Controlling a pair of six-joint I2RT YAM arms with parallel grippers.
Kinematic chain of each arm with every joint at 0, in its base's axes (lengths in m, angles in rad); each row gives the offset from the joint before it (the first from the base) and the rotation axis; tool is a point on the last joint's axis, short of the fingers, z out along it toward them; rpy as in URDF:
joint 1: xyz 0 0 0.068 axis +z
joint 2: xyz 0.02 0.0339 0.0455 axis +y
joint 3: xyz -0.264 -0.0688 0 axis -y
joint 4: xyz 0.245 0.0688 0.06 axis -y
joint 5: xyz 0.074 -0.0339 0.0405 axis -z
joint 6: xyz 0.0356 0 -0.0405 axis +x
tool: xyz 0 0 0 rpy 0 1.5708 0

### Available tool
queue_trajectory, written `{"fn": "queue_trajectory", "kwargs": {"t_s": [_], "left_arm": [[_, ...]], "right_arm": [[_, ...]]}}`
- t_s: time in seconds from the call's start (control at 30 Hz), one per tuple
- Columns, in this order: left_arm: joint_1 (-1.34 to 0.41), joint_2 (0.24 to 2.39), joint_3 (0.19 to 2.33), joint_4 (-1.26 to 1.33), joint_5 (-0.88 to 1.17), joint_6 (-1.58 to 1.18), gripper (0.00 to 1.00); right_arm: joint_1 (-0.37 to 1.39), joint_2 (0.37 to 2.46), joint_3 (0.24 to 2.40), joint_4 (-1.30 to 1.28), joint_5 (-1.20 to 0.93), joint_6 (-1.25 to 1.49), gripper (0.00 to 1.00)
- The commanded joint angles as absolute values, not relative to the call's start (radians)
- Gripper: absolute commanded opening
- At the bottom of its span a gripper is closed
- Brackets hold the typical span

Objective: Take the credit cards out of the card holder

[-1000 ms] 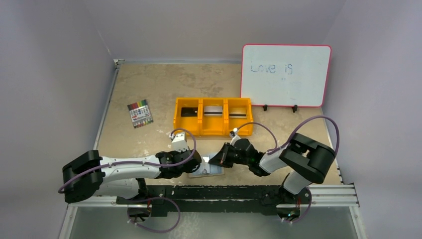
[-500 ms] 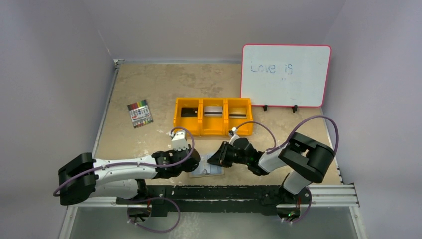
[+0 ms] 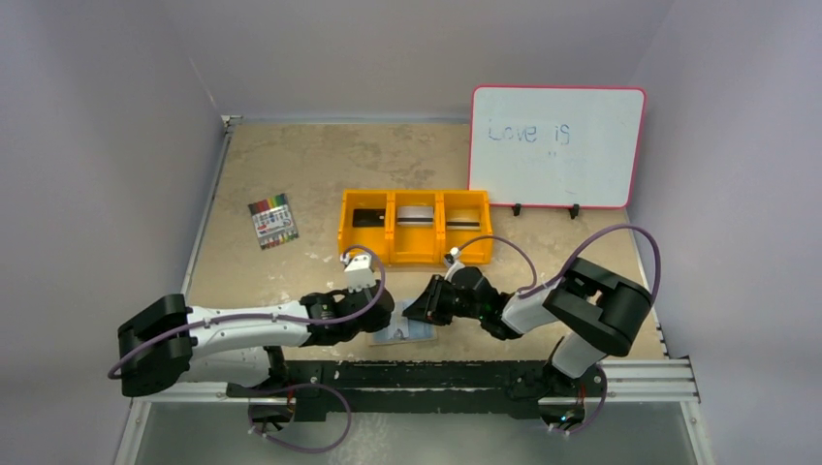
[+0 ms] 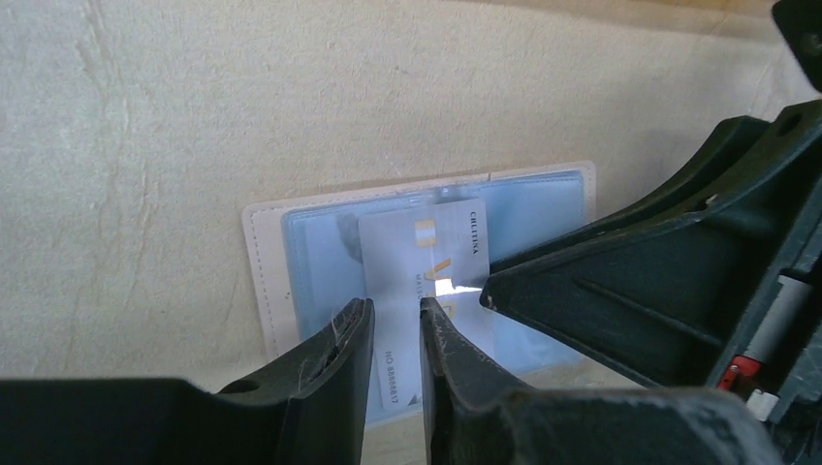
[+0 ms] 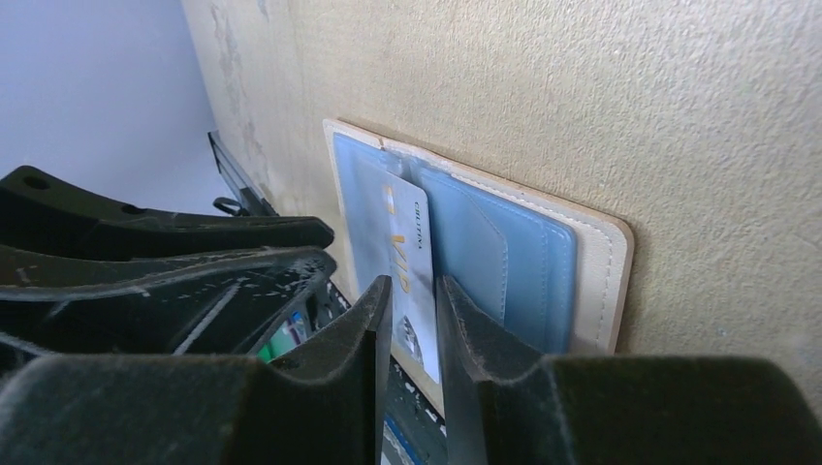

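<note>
Hovering low over the table (image 3: 291, 165), my left gripper (image 4: 395, 308) and my right gripper (image 5: 414, 286) meet from opposite sides above the card holder (image 3: 407, 332); it lies open and flat near the front edge of the table, just ahead of the arms' base rail, light blue panels facing up with a pale stitched border around them.

From the left wrist, my two fingertips stand slightly parted with a narrow slot between them; nothing fills that slot, and through it I see the credit card (image 4: 426, 252), pale silver-white with gold marks, lying across the middle of the holder and partly pulled out of its pocket towards me; the card holder sits directly beyond and under the tips.

From the right wrist, my fingertips are likewise a little apart, pinching nothing that I can see; the same card runs lengthwise under the gap, its near end passing beneath the tips, with the blue pockets just to the right of it; the left gripper's black fingers lie close on the left.

Further back stand an orange three-compartment tray (image 3: 415, 258), a flat piece in each compartment, a pack of coloured markers (image 3: 272, 221) to its left, and a whiteboard (image 3: 557, 145) propped at the right.
</note>
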State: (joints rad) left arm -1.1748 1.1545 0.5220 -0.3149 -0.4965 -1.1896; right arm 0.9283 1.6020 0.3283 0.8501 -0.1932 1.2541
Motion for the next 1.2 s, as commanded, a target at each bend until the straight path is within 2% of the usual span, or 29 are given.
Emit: {"fn": "queue_trajectory", "kwargs": {"t_s": [0.0,0.4,0.53,0.73,1.03,1.17], "left_arm": [[-1.179,1.201,0.518,-0.259,-0.453,-1.222,0.23],[-1.18,1.249,0.491,-0.285,-0.437,-1.28,0.16],[-1.18,1.234,0.482,-0.287,-0.439,-1.281,0.13],[-1.18,1.225,0.48,-0.292,-0.447,-1.282,0.11],[-1.18,1.214,0.488,-0.327,-0.475,-1.285,0.09],[-1.18,1.208,0.495,-0.343,-0.483,-1.284,0.08]], "right_arm": [[0.925,1.578,0.344,0.822,-0.167,1.234,0.27],[0.924,1.641,0.333,0.942,-0.216,1.271,0.32],[0.925,1.662,0.309,1.033,-0.213,1.298,0.27],[0.924,1.646,0.325,0.987,-0.204,1.282,0.1],[0.925,1.589,0.298,0.936,-0.159,1.288,0.0],[0.924,1.584,0.284,0.943,-0.156,1.294,0.0]]}}
